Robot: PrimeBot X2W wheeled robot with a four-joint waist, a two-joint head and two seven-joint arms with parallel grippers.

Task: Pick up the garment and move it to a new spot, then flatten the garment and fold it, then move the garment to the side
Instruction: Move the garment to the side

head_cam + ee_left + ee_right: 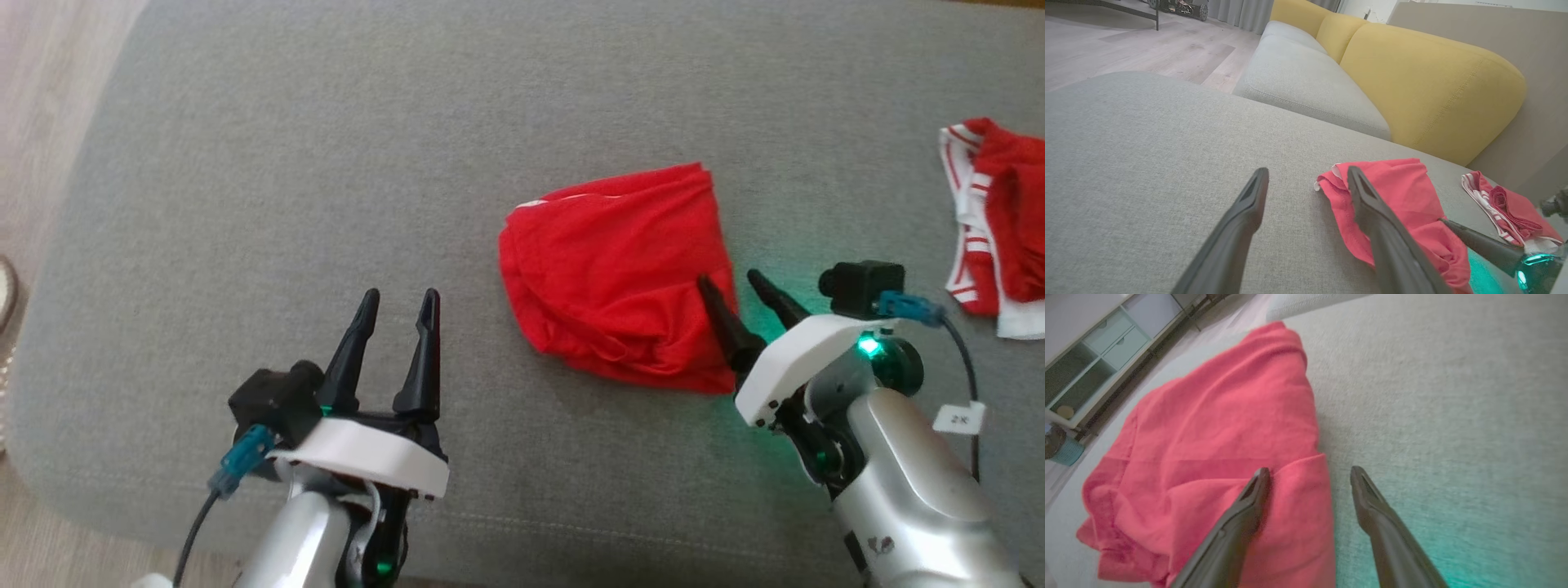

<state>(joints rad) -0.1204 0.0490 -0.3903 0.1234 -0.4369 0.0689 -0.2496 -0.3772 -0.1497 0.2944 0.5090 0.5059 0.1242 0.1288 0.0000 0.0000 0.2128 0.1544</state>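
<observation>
The red garment (612, 269) is laid folded right of centre on the grey cushion (326, 163), its right edge is straddled by the right pincer (729, 278), spread wide, and the left pincer (402, 296) is held wide and empty at the near left.

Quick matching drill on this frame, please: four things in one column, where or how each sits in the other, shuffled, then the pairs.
1. left gripper
2. right gripper
3. plain red garment
4. red-and-white striped garment

a. folded at the middle of the grey cushion
b. open, one finger over red cloth, one over cushion
c. far right of the head view
d. open over bare cushion, apart from any cloth

Pairs: 1-d, 2-b, 3-a, 4-c.
</observation>
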